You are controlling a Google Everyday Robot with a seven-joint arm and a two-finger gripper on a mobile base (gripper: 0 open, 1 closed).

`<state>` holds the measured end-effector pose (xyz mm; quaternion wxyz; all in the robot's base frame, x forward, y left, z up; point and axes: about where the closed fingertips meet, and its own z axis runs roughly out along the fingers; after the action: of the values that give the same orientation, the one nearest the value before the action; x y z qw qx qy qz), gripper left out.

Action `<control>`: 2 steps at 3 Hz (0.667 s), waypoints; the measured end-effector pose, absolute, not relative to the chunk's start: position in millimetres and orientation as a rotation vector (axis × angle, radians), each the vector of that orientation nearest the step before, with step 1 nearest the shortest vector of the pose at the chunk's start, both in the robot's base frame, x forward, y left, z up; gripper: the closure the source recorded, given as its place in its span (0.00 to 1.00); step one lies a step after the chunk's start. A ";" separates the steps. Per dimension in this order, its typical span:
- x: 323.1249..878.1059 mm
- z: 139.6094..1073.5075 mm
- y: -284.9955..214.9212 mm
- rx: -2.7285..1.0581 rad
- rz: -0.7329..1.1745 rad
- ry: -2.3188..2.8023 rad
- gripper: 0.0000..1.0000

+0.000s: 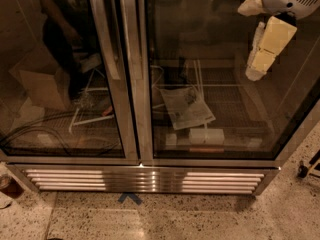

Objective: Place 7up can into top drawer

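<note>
A steel-framed, glass-doored fridge (145, 180) stands on speckled stone floor (210, 224), a crumpled printed paper sheet (187, 108) inside, a blue tape arrow (130, 198) before it.

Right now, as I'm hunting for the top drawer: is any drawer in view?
No: only a glass-door fridge shows, with the gripper at the upper right in front of it.

My gripper (260, 59) hangs upper right. The speckled floor (200, 219) carries a blue tape mark (130, 198). The cooler's (145, 179) wire shelf (235, 104) holds a printed sheet (187, 108) and perhaps a white box (206, 135).
</note>
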<state>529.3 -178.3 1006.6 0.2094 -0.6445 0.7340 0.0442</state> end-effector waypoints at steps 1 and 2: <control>514.0 1021.2 -174.7 -1.813 0.152 1.982 0.00; 448.3 1022.7 -189.8 -1.742 0.106 1.982 0.00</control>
<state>448.3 -189.8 1022.7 0.2476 -0.6391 0.7271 0.0390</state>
